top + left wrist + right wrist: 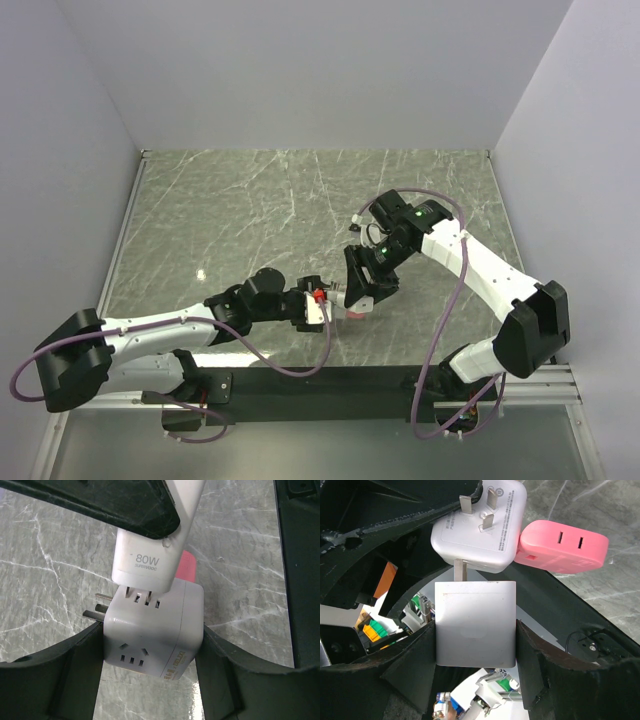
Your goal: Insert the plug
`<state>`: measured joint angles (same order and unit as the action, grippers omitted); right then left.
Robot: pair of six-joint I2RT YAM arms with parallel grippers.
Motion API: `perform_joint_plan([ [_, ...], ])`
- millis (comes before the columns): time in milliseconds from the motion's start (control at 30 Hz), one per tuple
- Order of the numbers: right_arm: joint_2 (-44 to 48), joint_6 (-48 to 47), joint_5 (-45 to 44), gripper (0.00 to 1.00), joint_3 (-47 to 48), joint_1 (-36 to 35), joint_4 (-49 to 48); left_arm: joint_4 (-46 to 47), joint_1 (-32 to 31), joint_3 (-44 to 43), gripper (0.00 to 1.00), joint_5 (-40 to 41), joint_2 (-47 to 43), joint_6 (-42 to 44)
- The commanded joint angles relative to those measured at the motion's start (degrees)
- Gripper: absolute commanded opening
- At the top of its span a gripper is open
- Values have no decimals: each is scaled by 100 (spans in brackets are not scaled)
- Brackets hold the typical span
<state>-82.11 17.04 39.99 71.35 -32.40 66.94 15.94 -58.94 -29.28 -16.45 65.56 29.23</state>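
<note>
My left gripper point(150, 652) is shut on a white cube socket adapter point(152, 630) with sockets on its faces and metal prongs at its left. My right gripper point(475, 630) is shut on a white 80W charger plug point(475, 622), also seen in the left wrist view point(145, 562). The charger's prongs sit at the cube's top socket, not yet entered. In the right wrist view the cube point(482, 525) is just above the charger. A pink plug point(562, 547) sticks out of the cube's far side. In the top view both grippers meet near the table's front centre point(335, 295).
The grey marble table point(250, 210) lies under both arms, walled by pale panels on three sides. A black rail point(330, 385) runs along the near edge with purple cables looping off each arm.
</note>
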Motion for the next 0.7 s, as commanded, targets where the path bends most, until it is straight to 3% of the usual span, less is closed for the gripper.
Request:
perform_joint_plan([
  [0, -16, 19, 141, 0, 90, -47, -128, 576, -74, -289, 1, -17, 9, 153],
  [667, 160, 45, 88, 0, -271, -82, -111, 515, -74, -430, 1, 238, 176, 144],
])
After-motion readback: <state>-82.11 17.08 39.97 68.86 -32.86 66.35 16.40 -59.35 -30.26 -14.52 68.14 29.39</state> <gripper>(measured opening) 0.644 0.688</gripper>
